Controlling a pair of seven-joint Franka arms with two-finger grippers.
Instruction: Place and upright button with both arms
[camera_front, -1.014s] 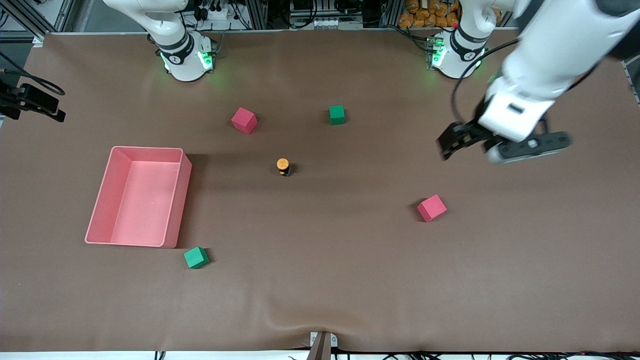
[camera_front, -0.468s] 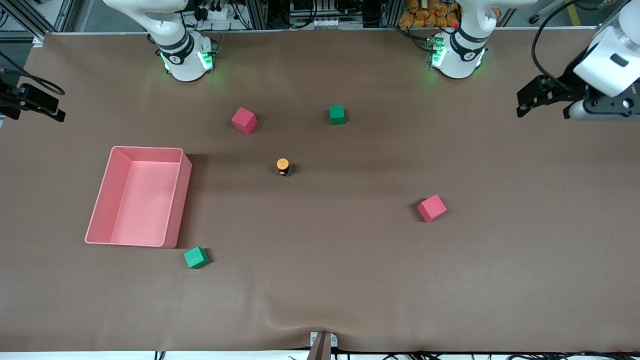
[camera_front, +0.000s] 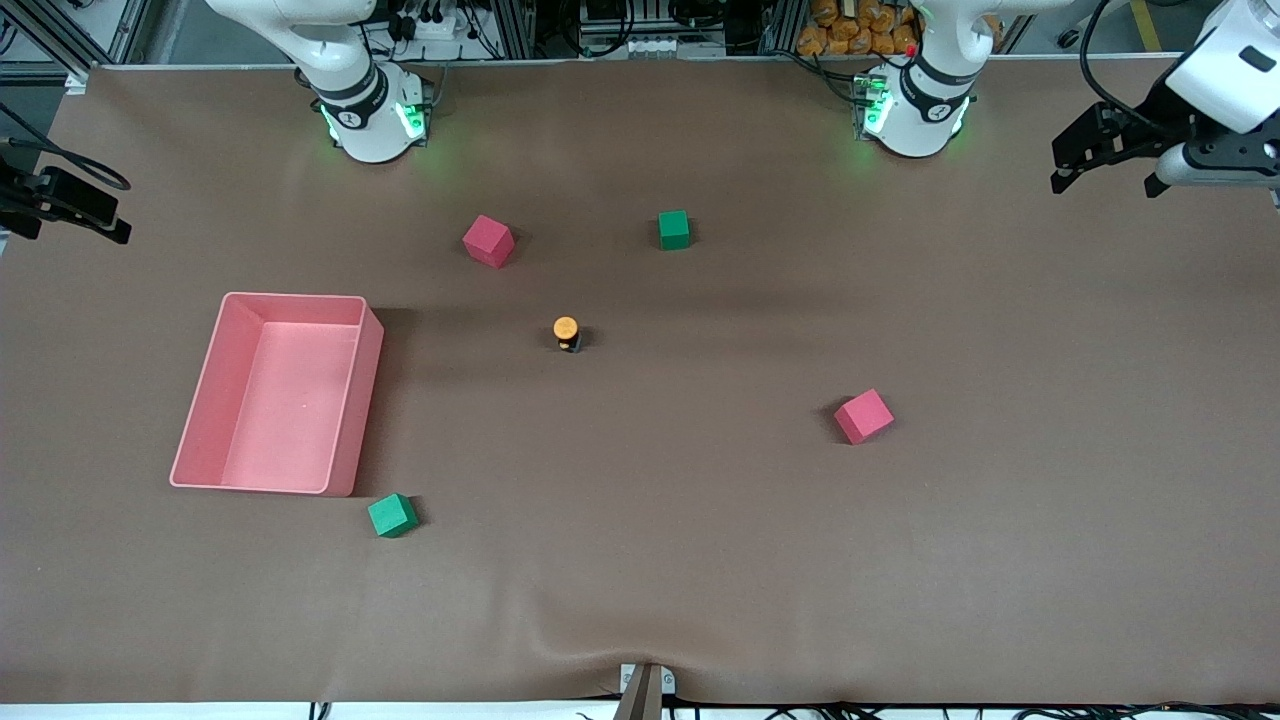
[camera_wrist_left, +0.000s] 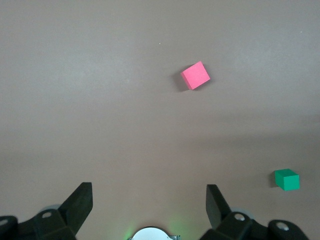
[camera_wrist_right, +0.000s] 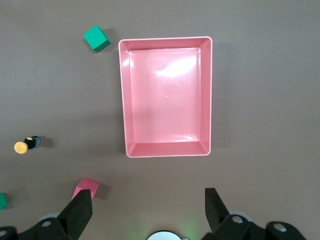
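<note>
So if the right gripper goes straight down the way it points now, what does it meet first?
Probably the pink tray. The open right gripper points down into the tray, though depth is hard to judge.

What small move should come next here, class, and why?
Probably none beyond parking: the button already stands upright on the table, orange cap up, with nothing touching it. The left end effector is open over the table's edge, and the right end effector, open, hangs above the pink tray.
</note>
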